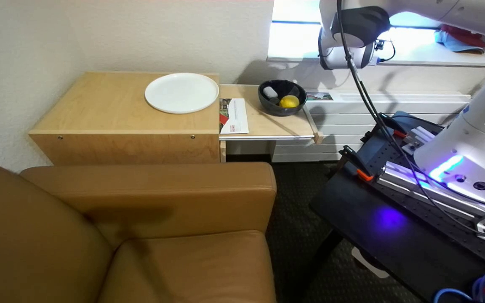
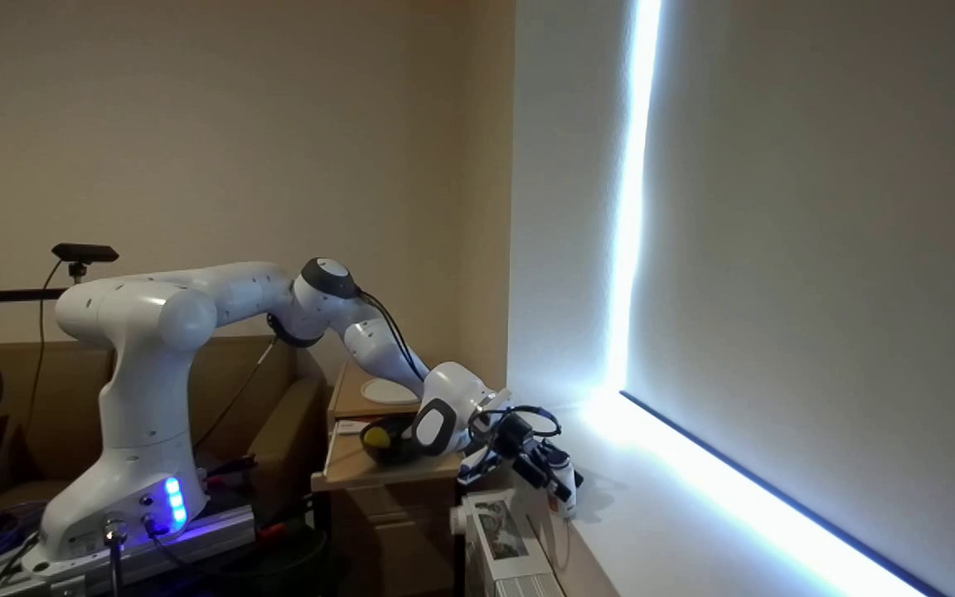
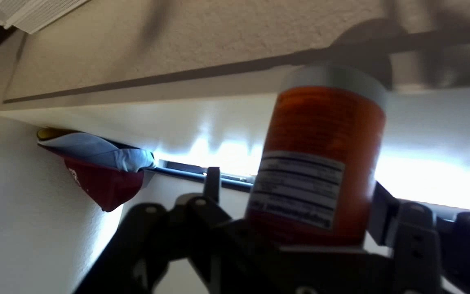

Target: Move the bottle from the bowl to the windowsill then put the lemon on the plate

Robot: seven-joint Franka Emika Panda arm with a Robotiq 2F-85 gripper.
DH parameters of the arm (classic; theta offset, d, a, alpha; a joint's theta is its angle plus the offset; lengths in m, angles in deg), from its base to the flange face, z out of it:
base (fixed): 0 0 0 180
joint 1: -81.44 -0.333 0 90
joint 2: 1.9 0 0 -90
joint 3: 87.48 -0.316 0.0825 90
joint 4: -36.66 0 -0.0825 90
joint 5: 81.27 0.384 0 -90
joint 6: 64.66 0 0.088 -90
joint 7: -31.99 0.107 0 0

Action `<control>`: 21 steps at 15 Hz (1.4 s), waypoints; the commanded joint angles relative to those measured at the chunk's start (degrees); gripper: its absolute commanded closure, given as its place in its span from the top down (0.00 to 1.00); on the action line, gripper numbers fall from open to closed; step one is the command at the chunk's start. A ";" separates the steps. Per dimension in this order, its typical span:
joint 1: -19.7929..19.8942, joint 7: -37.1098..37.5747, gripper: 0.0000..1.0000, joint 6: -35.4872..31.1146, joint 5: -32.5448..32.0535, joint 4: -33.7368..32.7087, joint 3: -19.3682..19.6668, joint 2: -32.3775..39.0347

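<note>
btl (image 3: 320, 159) loose btwn fingers (image 3: 213, 183) @ windowsill (image 2: 660, 522)

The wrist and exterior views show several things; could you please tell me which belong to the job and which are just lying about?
Part of the job: bottle, windowsill, lemon, bowl, plate.
Just lying about: leaflet, picture sheet, dark-red hat-like thing, small white object in the bowl.
</note>
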 commanded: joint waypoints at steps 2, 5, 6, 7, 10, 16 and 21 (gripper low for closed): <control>-1.74 5.24 0.45 6.73 -2.51 3.85 3.50 0.00; -2.78 11.35 0.29 8.96 -7.15 5.40 5.14 -0.01; -3.30 13.79 0.29 9.36 -9.25 5.97 5.52 -0.02; -3.79 15.99 0.29 10.10 -11.20 6.25 5.96 -0.02; -6.03 24.26 0.29 13.57 -15.78 6.73 7.91 -0.03; -9.01 44.27 0.29 14.84 -30.40 7.85 10.64 -0.09; -8.19 64.24 0.29 16.03 -51.13 8.25 13.04 -0.10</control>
